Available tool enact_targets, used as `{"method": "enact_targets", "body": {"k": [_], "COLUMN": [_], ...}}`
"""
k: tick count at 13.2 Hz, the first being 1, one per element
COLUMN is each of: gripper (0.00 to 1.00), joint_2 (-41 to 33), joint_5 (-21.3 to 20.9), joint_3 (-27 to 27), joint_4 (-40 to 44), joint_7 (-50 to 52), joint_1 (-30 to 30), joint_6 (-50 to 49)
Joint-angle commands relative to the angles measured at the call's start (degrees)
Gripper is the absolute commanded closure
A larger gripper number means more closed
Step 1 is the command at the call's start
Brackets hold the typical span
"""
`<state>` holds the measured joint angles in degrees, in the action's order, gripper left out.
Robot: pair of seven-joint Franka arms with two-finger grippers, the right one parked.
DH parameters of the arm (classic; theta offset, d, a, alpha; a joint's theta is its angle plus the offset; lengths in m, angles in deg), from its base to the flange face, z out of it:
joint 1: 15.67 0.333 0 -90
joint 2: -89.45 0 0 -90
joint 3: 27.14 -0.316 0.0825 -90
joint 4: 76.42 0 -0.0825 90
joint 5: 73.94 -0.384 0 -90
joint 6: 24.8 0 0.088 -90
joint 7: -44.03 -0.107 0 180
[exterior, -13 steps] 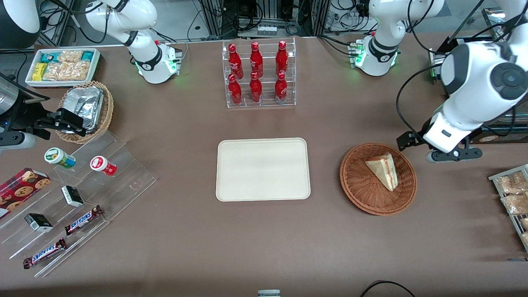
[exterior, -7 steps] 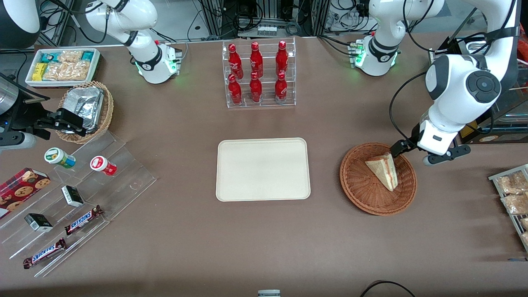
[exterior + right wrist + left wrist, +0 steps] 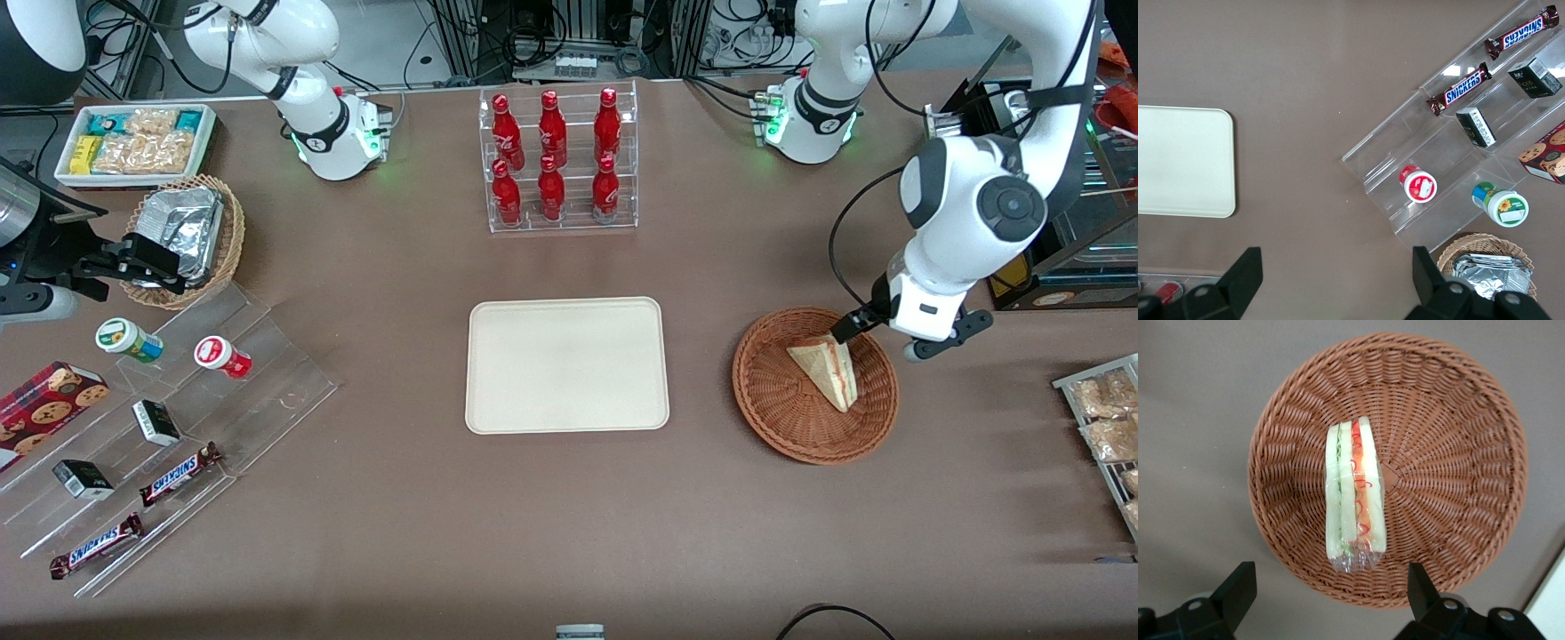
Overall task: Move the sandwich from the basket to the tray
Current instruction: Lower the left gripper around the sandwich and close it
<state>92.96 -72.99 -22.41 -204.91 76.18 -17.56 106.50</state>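
Presently the triangular pale-bread sandwich (image 3: 1355,497) with red and pale filling is lying in the shallow reddish-brown wicker basket (image 3: 782,418), well apart from the cream rectangular tray (image 3: 566,364) on the brown tabletop (image 3: 569,516). Directly above the basket's farther edge, the working arm's hand (image 3: 1328,603) is hovering, its fingers (image 3: 1237,588) spread wide and gripping nothing. To grasp well, it should probably be lowering until the fingers straddle the wedge's flat bread faces, then squeezing gently. Compared with a second ago, the hand has been lowering toward the basket.
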Motion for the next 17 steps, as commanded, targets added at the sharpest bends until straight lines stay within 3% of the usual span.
{"method": "enact_targets", "body": {"k": [1, 9, 11, 12, 13, 14, 17], "gripper": [0.00, 0.01, 0.26, 0.50, 0.81, 1.00, 1.00], "joint_2": [3.7, 8.4, 8.4, 8.4, 8.4, 8.2, 6.4], "joint_5": [0.7, 1.1, 1.1, 1.0, 1.0, 1.0, 0.9], "joint_3": [0.3, 0.6, 1.2, 1.2, 1.2, 1.2, 1.3], "joint_4": [-0.6, -4.1, -4.1, -4.1, -4.1, -4.0, -3.6], "joint_7": [1.1, 6.2, 8.9, 9.9, 10.0, 9.9, 9.3], "joint_1": [0.0, 0.0, 0.0, 0.0, 0.0, 0.0, -0.1], "joint_6": [3.3, 14.7, 14.9, 14.9, 14.9, 14.4, 12.6]}}
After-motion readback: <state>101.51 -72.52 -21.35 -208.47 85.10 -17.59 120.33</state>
